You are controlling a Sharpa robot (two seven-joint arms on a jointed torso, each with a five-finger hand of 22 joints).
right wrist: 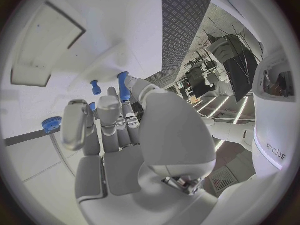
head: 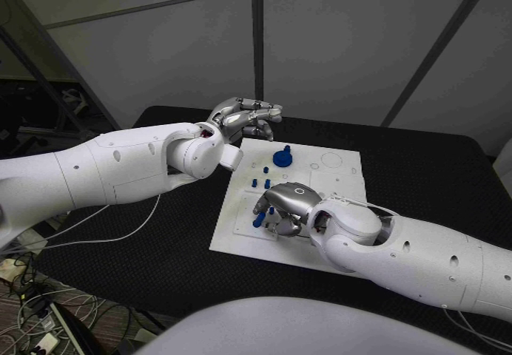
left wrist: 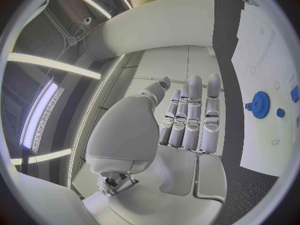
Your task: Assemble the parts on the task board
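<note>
- So from where I'm standing, the right hand (head: 286, 209) is down over the near-left part of the task board (head: 343, 180), fingers curled in around the small blue pieces there.
- The right wrist view makes it clearer: a blue peg (right wrist: 124, 85) sits pinched between the thumb and a finger, pointing out toward the board. I'd call that a proper hold, not just a touch.
- A second short blue peg (right wrist: 95, 87) stands in the board just beside it, apart from the fingers.
- 3 more little blue pegs (head: 260, 183) stand upright near the middle of the board, and the blue gear (head: 282, 157) sits further back, toward the far-left corner.
- The left hand (head: 243, 116) hangs above the far-left corner of the board, just beyond the gear. Its fingers lie straight and side by side with nothing in them, so it's basically idle.
- My read: this is the peg-placing step, with 1 peg in hand and still to be seated.
- Next move probably calls for lining that peg up over its hole and pushing it straight down. Which hole it's meant for, I can't tell; the fingers cover that patch of the board.
- Only risk I see is bumping the standing peg next door.
</note>
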